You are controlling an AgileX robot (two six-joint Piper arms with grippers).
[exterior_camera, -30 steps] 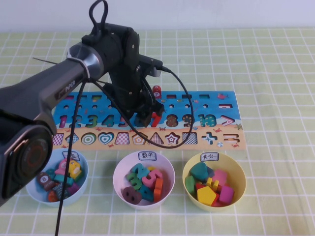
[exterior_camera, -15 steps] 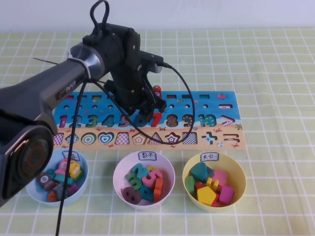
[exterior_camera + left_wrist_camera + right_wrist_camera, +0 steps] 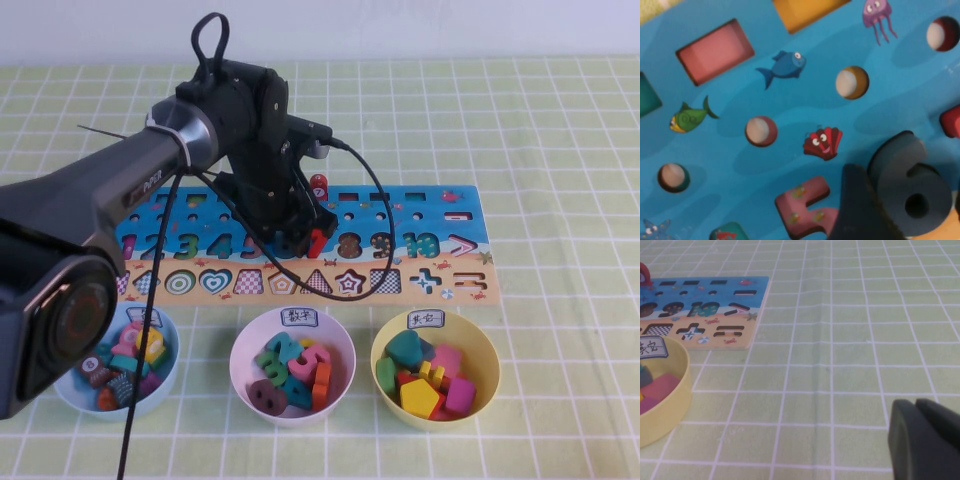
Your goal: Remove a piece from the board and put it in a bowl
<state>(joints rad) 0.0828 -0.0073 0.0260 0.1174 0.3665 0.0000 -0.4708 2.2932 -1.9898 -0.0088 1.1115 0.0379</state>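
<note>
Left gripper: it is seen low over the middle of the board, at the number row. Its fingers are held wide apart, one on each side of the piece. A dark fingertip is seen right beside the piece in the left wrist view. Whether the piece is squeezed cannot be told.
Piece: a dark grey "6", seen lying on the board, next to a pink "5". In the high view it is mostly hidden by the left gripper.
Board: long and blue, laid flat on the green checked cloth, behind the three bowls.
Bowl: pink, placed in the middle of the three, in front of the board. Coloured numbers are kept in it.
Other bowls: a light blue bowl is seen on the robot's left and a yellow bowl on its right.
Right gripper: seen low over the cloth, away from the board. Its fingers are pressed together on nothing.
</note>
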